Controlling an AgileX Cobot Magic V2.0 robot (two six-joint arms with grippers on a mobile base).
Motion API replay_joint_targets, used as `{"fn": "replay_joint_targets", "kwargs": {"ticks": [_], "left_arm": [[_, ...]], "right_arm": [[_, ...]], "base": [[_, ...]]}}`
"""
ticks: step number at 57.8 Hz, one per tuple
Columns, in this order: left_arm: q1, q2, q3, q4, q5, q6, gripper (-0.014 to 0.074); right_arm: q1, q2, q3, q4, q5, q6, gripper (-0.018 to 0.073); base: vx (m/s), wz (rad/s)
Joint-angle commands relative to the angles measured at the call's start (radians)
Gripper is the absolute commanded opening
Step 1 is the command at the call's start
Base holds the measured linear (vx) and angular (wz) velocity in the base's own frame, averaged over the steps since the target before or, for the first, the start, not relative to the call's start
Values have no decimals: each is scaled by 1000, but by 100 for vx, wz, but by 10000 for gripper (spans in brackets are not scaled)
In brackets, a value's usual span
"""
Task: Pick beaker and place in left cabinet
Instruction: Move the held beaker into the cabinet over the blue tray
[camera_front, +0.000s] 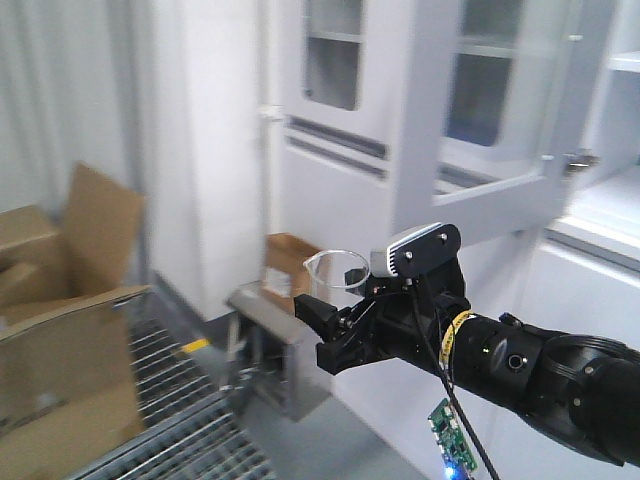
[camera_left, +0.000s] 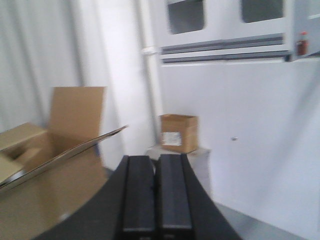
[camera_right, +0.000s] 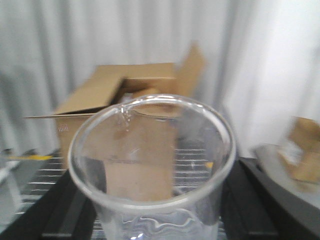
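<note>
My right gripper (camera_front: 330, 325) is shut on the clear glass beaker (camera_front: 336, 272) and holds it upright in the air, rim up. In the right wrist view the beaker (camera_right: 150, 165) fills the middle, its pour spout on the far rim, with a black finger (camera_right: 65, 210) on each side of it. A pale grey-white cabinet (camera_front: 420, 150) with glazed doors stands behind the arm; a flat shelf edge (camera_front: 600, 225) shows at the right. My left gripper (camera_left: 156, 160) is shut and empty, its pads pressed together, pointing at a white wall.
A large open cardboard box (camera_front: 60, 330) sits at the left on a wire-grid rack (camera_front: 190, 430). A small cardboard box (camera_front: 285, 262) rests on a grey metal stand (camera_front: 275, 340) by the wall. White curtains hang at the far left.
</note>
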Motion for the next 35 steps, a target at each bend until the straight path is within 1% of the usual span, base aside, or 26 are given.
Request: {"fn": "replay_joint_targets", "kwargs": {"ticks": [1,21,35], "left_arm": [[-1,-17,16,-3,-84,-3,1],[-1,-17,16,-3,-84,-3,1],[-1,-17,16,-3,-84,-3,1]], "right_arm": [[-4,-49,-28,23,-61,2,-9],[-4,-49,-28,23,-61,2,-9],[-4,-49,-28,23,-61,2,-9]], "base": [[21,-81],[21,-77],[23,-60]]}}
